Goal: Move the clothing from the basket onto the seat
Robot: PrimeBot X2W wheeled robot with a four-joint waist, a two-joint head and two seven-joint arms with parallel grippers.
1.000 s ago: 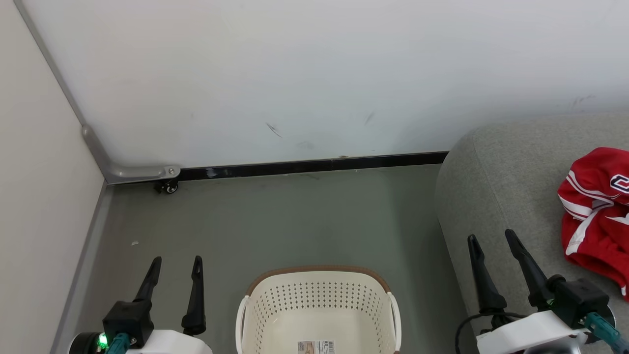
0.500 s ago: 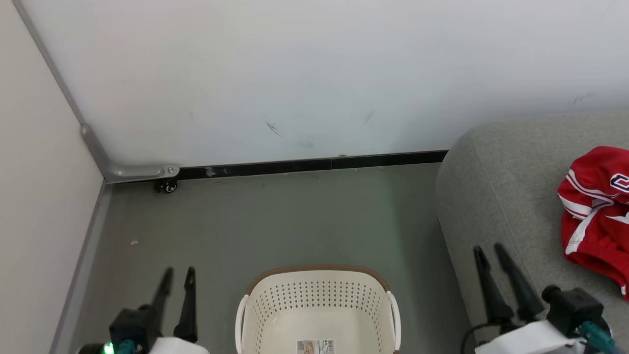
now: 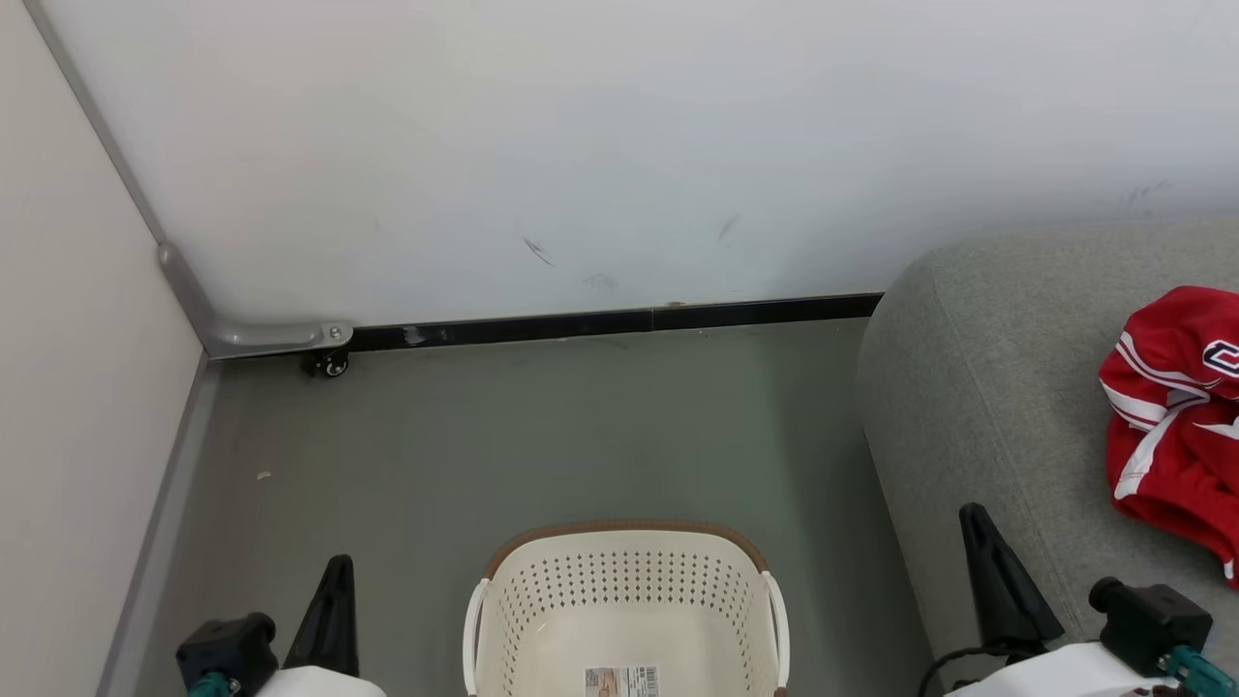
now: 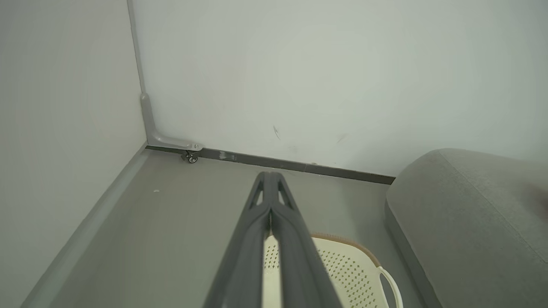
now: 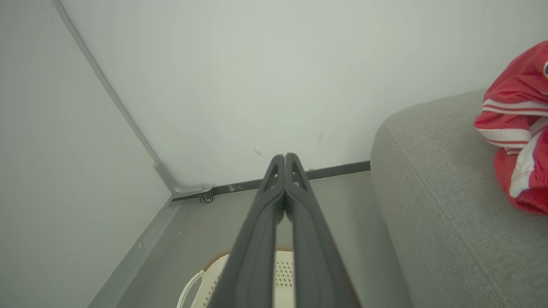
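Left end effector [image 3: 338, 569] and right end effector [image 3: 972, 518] are both pressed together, holding nothing, either side of the basket [image 3: 624, 592]. The visible basket floor is bare apart from a sticker, and the clothing [image 3: 1171, 426] lies on the seat [image 3: 987, 368]. Transfer looks done; next is probably just parking the arms.

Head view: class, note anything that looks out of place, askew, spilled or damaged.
Little stands out. The clothing lies crumpled, not folded, on the seat; the wall bears a few dark scuffs. The basket stands upright, nothing spilled.
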